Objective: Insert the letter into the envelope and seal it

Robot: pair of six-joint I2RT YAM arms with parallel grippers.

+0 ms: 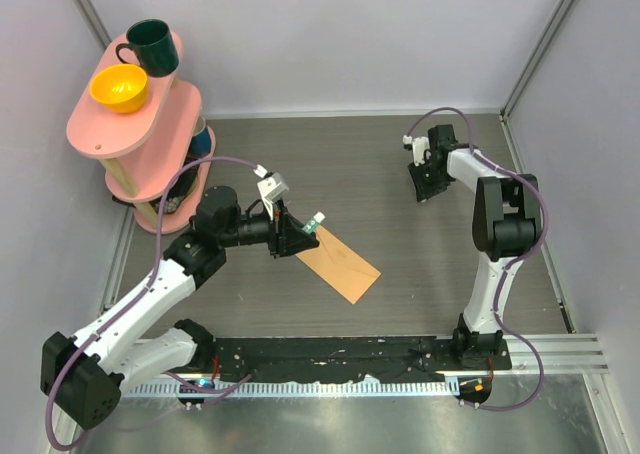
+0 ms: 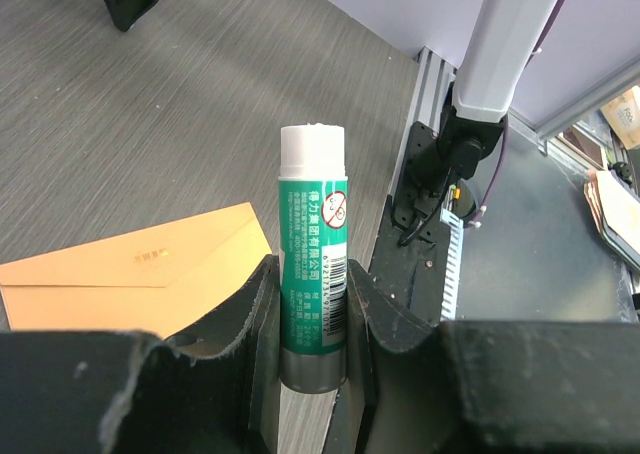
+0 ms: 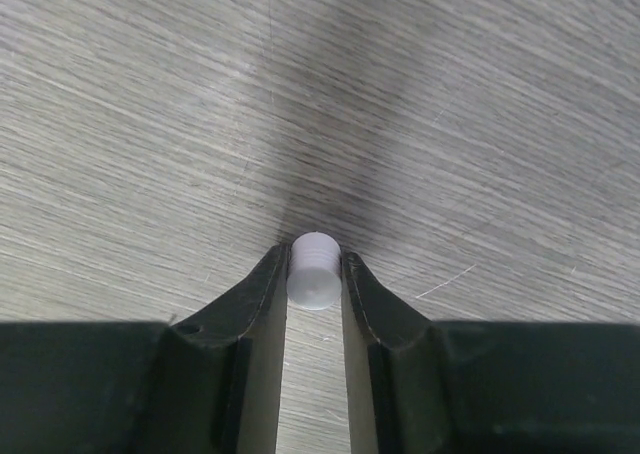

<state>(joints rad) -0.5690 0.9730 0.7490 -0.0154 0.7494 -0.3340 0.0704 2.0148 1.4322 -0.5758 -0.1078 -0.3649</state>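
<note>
Tan-brown envelope lay flat on tabletop, flap folded down, contents hidden. Uncapped green glue stick sat clamped in left hand; right hand pinched small white cap.

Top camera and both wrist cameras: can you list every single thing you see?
envelope: one, tan-brown, flat in the middle of the table
glue stick: one, green with a white top, between the left jaws
cap: one, white, between the right jaws
shelf stand: one, pink, far left corner
mug: one, dark green, top of the stand
bowl: one, yellow, beside the mug
letter: none visible
table: one, grey wood grain
left arm: one, white and black, jaws shut on the glue stick
right arm: one, white and black, jaws shut on the cap
</note>
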